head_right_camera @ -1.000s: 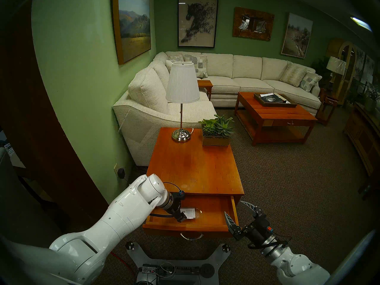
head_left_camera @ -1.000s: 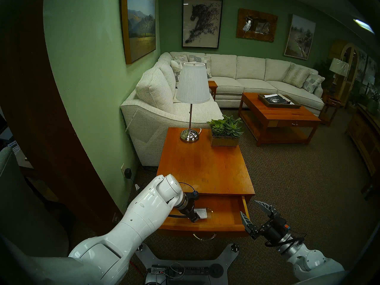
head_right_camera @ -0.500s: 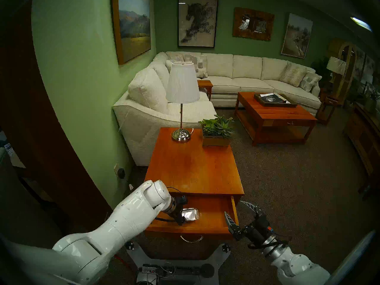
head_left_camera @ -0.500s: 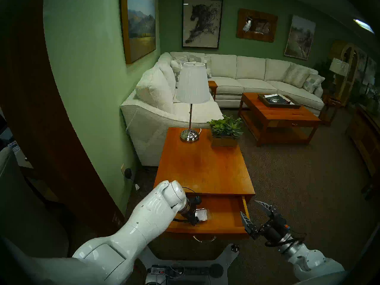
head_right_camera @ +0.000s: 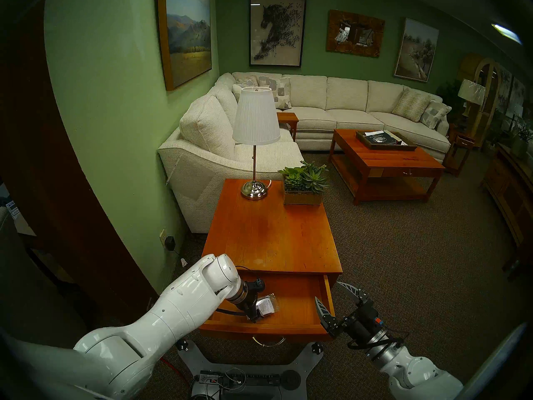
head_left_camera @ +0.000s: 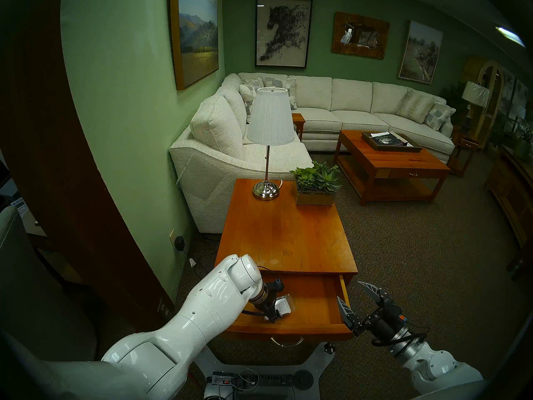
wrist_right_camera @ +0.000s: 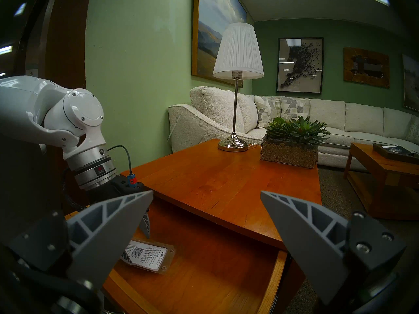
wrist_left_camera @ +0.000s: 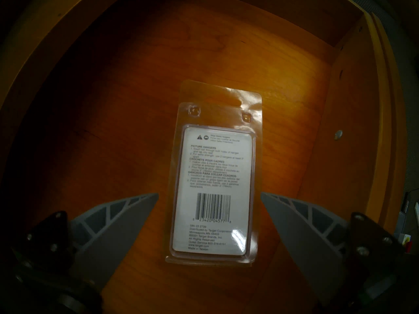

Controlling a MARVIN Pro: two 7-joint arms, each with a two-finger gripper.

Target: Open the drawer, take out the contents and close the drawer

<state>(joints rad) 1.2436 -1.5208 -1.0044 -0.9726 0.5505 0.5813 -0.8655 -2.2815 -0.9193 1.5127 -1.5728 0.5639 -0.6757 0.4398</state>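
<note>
Green walls and a long cream sectional sofa [head_left_camera: 331, 108] frame the room where I am running the two arms. Close in front of me stands an orange-brown wooden end table [head_left_camera: 285, 232] carrying a lamp [head_left_camera: 269, 122] with a white pleated shade and a planter of succulents [head_left_camera: 315, 185] at its far end. A larger coffee table [head_left_camera: 389, 162] sits further off on the carpet.

The drawer [head_left_camera: 317, 324] of the end table is pulled out toward me, its curved silver handle [head_left_camera: 287, 341] showing below the front edge. Inside it, lying flat on the wooden floor towards the drawer's left side, is the packet [wrist_left_camera: 215, 182], clear plastic with a white printed label and barcode facing up, its hang tab pointing away from my wrist camera.

My left gripper [wrist_left_camera: 209, 194] points steeply down into the drawer, its fingers [wrist_left_camera: 127, 216] spread wide, one on either side of the packet's barcode end; I see a gap on each side, so nothing is gripped.

My right gripper [head_left_camera: 354, 299] hangs just beside the drawer's right front corner, level with it, its fingers [wrist_right_camera: 310, 229] also spread wide and holding nothing
</note>
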